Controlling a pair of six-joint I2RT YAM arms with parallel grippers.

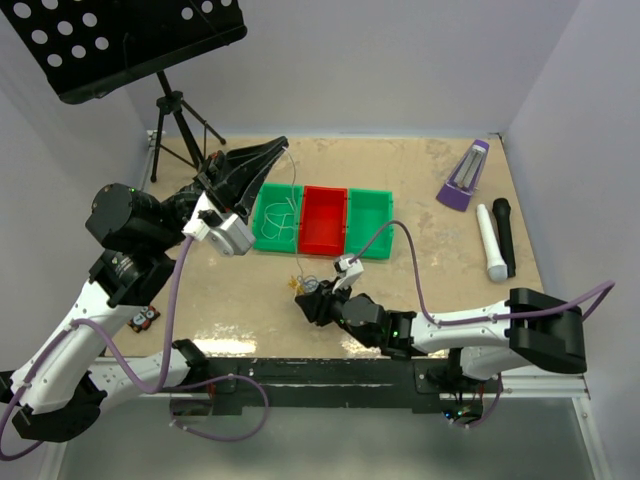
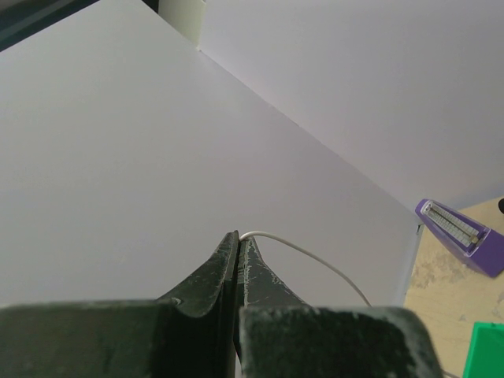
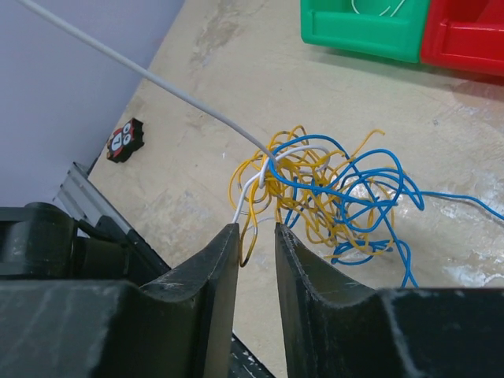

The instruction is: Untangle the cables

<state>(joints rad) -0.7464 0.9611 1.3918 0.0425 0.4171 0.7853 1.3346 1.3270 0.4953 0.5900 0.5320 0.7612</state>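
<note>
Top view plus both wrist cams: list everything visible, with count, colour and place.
white cables: 2, white, one runs from the tangle up into the left claw, one lies in the left green bin
yellow cable: 1, yellow, tangled, near middle of the table
blue cable: 1, blue, same tangle
bins: 3, green, red, green, in a row mid-table
metronome: 1, purple, far right
microphones: 2, one white, one black, right edge
music stand: 1, black, far left corner
small tag: 1, black, near left edge
table: 1, tan
left claw: 1, black, raised, shut on a white cable
right claw: 1, black, low at the tangle, open
</note>
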